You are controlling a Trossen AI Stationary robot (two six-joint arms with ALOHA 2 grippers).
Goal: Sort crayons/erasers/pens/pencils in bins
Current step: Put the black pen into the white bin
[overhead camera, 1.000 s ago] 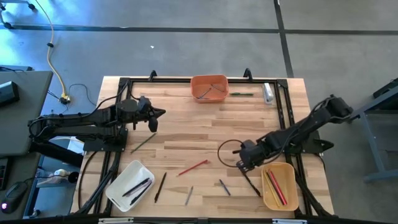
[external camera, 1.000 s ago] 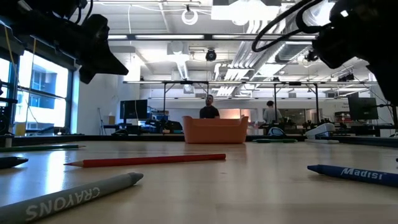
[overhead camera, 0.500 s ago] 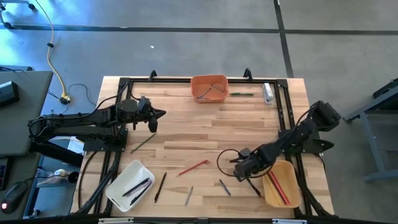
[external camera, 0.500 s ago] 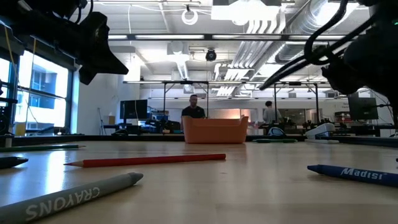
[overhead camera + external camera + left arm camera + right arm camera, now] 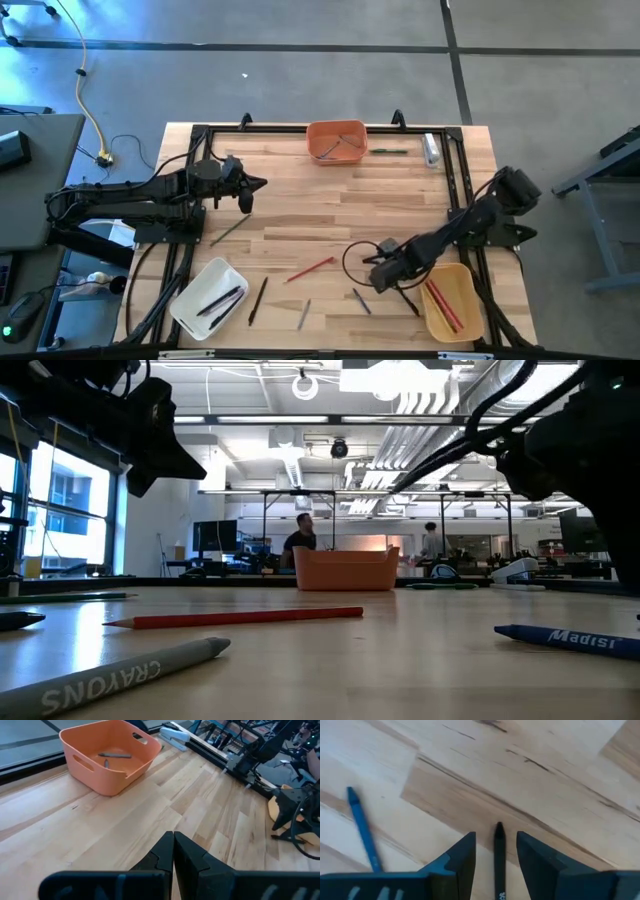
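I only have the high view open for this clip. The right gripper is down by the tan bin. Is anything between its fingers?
Observer: Yes. The right wrist view shows the right gripper open, with a black stick lying on the wood in the gap. Neither finger touches it.
Operator: Is anything else close enough to get caught?
Observer: A blue stick lies on the table well off to one side, outside the fingers.
Operator: And the left gripper, is it holding something?
Observer: No. In the left wrist view the left gripper is above the table with its fingers shut together and nothing between them.
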